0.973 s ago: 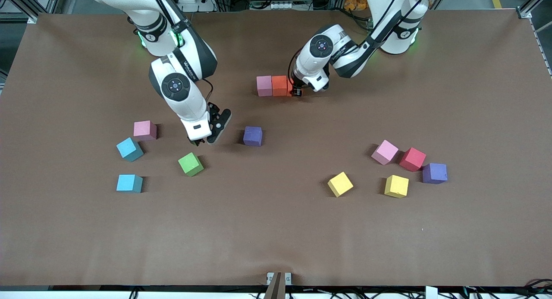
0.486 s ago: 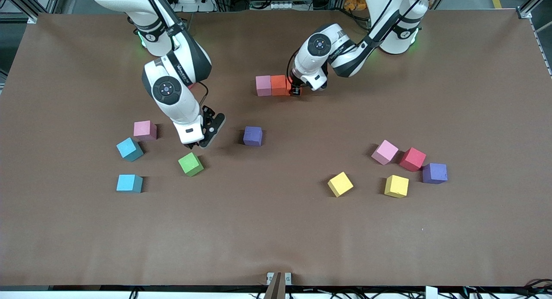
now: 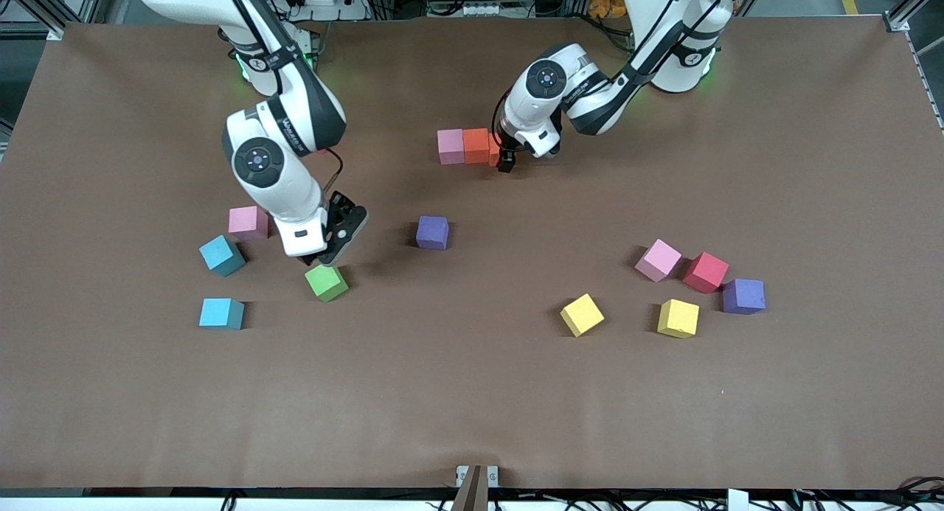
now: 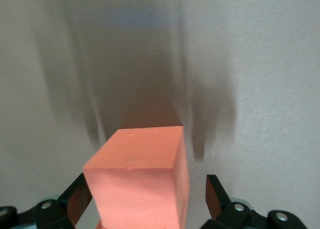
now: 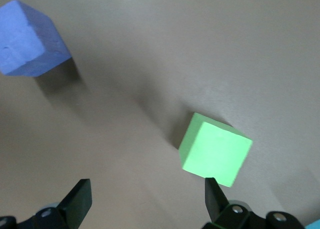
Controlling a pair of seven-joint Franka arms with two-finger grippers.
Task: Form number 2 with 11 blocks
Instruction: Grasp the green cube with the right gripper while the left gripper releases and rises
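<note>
Only the left wrist view shows the left claw [image 4: 145, 201] open around the orange block [image 4: 140, 181].

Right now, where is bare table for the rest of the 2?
Bare below the pink block and orange block, down to the purple block and yellow block. Crowded around the green block under the right gripper.

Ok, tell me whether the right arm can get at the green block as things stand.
Probably yes. The right gripper hangs open just above the green block, and no other block crowds it on the table.
</note>
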